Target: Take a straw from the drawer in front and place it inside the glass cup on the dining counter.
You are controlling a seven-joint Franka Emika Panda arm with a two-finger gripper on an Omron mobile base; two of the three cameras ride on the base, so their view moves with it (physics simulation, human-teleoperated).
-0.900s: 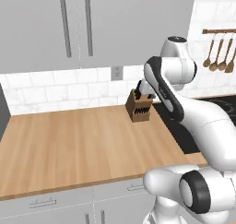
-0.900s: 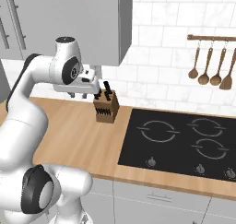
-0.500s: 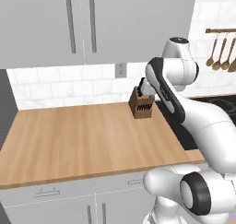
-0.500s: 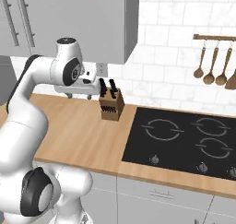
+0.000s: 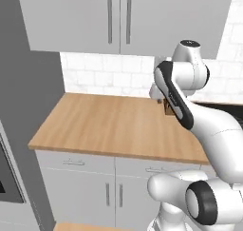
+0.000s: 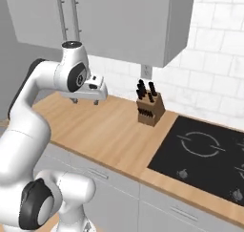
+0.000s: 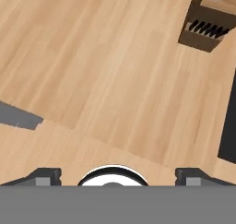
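Observation:
My gripper hangs over the light-wood wall counter, pointing down. Its two dark fingertips stand far apart, and only bare wood and a round white-and-black part of me show between them, so it is open and holds nothing. In the right base view the gripper is a little above the counter top, left of the knife block. Shut drawer fronts with small bar handles run under the counter; I cannot tell which is the task's drawer. The straw, the glass cup and the dining counter are out of view.
A wooden knife block stands near the tiled wall, partly behind my arm in the left base view. A black cooktop lies to its right. Grey upper cabinets hang above. A tall grey panel bounds the counter's left end.
The whole scene has slid to the right in both base views, so the base has moved or turned left. The arm keeps the same pose over the counter.

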